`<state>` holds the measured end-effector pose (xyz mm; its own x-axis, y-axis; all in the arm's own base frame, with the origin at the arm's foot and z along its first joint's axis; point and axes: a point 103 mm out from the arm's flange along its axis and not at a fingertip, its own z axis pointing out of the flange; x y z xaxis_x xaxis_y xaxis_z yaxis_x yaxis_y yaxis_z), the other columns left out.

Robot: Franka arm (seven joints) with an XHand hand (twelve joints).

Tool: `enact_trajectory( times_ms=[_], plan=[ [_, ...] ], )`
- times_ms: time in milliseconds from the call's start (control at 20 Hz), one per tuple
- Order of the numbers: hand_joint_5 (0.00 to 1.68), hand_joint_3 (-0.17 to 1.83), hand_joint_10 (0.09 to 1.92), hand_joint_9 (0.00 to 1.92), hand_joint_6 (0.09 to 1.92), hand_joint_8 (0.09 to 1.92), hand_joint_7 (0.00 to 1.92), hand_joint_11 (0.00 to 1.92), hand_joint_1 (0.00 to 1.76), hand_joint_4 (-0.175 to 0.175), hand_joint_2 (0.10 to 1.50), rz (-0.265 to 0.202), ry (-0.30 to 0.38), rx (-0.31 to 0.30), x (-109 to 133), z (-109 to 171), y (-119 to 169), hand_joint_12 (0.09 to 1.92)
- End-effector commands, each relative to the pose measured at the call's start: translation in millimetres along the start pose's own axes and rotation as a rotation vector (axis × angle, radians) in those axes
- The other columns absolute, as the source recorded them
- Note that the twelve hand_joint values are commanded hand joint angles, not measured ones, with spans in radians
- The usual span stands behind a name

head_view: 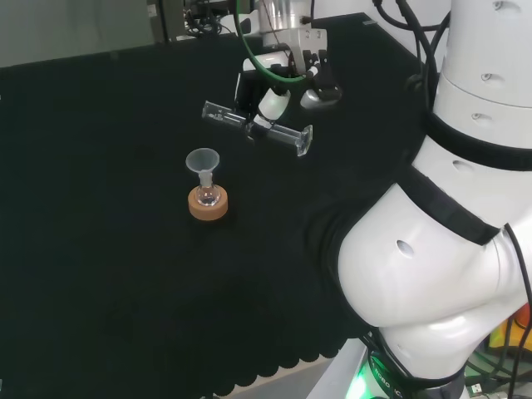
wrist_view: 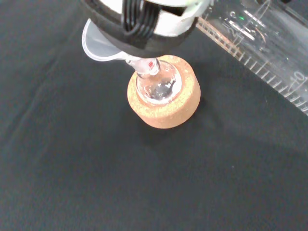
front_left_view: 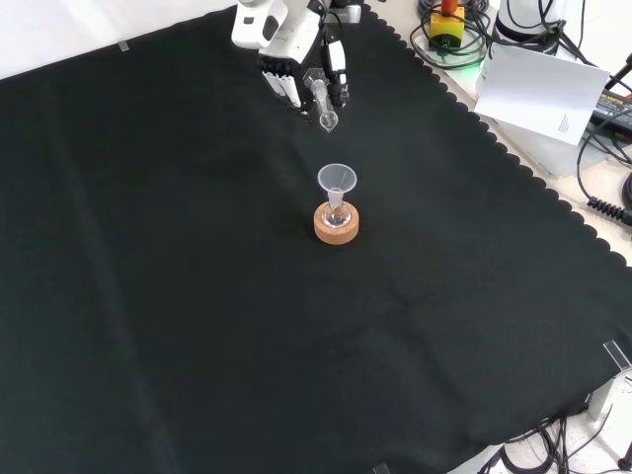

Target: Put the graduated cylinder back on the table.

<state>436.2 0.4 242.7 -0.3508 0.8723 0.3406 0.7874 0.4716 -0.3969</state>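
The black and white hand (head_view: 268,104) has its fingers (front_left_view: 296,84) curled round a clear graduated glass cylinder (head_view: 253,126), carried sideways above the black-clothed bench (head_view: 100,249). Below the fingers, apart, a small round clear flask (wrist_view: 159,86) with a translucent funnel (head_view: 202,160) sits on a cork ring (head_view: 208,204).

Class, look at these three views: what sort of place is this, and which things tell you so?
Probably a robotics lab staging chemistry work: a hand holds a graduated cylinder, with a funnel in a small flask on a cork ring.
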Motion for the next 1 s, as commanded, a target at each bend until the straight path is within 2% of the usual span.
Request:
enact_trajectory(
  times_ms=[50, 500, 1000],
  plan=[
    [1.24, -0.17, 0.09, 1.87, 0.61, 0.34, 1.69, 1.40, 1.20, -0.146, 1.09, -0.028, 0.070, -0.096, -13, 3, 1, 0.56],
    [1.24, -0.17, 0.09, 1.87, 0.61, 0.35, 1.69, 1.40, 1.19, -0.139, 1.09, -0.107, 0.186, -0.238, -29, 8, 14, 0.56],
    [1.24, -0.17, 0.09, 1.86, 0.62, 0.35, 1.68, 1.40, 1.19, -0.125, 1.09, -0.159, 0.275, -0.321, -48, 2, 46, 0.56]
  ],
)
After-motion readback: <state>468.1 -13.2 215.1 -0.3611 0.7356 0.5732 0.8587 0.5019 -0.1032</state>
